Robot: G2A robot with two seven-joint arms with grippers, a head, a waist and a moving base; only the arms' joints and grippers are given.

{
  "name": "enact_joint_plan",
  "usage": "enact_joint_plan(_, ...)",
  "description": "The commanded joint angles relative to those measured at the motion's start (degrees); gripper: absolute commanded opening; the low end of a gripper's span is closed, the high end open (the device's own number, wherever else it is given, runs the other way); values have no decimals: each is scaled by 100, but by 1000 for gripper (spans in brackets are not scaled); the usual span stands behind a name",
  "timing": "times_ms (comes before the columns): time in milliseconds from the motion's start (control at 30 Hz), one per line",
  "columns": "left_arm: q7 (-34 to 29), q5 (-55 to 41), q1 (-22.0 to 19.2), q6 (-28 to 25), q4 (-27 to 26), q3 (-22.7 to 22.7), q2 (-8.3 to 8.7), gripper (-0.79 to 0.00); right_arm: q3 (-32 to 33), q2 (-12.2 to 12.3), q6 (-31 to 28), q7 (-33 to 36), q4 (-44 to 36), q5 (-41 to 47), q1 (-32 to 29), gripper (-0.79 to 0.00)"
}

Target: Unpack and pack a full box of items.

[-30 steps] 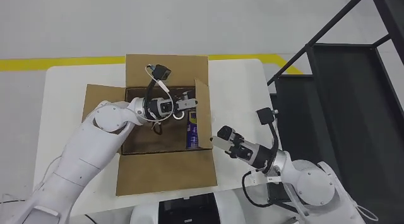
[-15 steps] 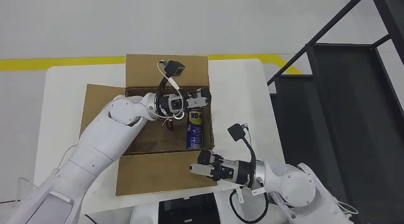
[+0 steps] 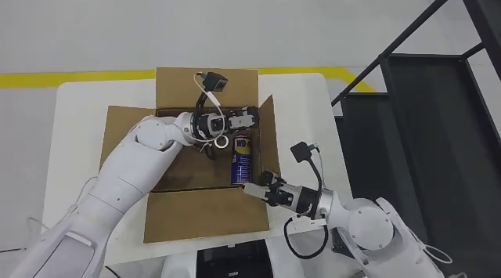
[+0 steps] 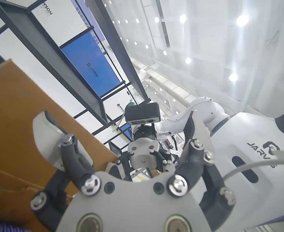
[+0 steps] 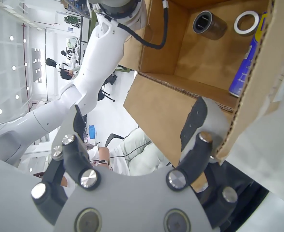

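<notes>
Two open claws are flanking the spray can (image 3: 240,162) lying along the right wall inside the box (image 3: 203,215) on the desk (image 3: 78,106), its long axis running near to far: left claw (image 3: 249,118) at its far end, right claw (image 3: 254,189) outside the near corner.

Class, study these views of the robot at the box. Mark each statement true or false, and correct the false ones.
1. The blue spray can lies inside the cardboard box. True.
2. The left gripper grips the can. False: it is open and empty, near the can's far end.
3. A metal ring and a metal cylinder lie on the box floor. True.
4. The box's flaps are folded shut. False: they are spread open.
5. The right gripper is open by the box's near right corner. True.
</notes>
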Motion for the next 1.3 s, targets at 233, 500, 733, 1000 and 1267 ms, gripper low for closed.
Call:
enact_joint_plan(233, -754, 644, 384, 703, -1024, -1475, 571, 0, 544, 53, 49, -319, 165, -52, -260, 0)
enact_joint_plan(500, -1850, 1089, 1138, 1799, -1898, -2998, 1112, 0, 424, 69, -45, -460, 607, -386, -5, 0)
enact_joint_plan(733, -2615, 1155, 1799, 2564, -2410, -4210, 1466, 0, 148, 51, -82, -687, 950, -480, 274, 0)
enact_joint_plan(1000, -2566, 1752, 2503, 2515, -2182, -5028, 1715, 0, -83, 36, -307, -1021, 1249, -817, 614, 0)
enact_joint_plan(1267, -2358, 2216, 2928, 2307, -1715, -5569, 1868, 0, -160, 23, -491, -1575, 1563, -1293, 798, 0)
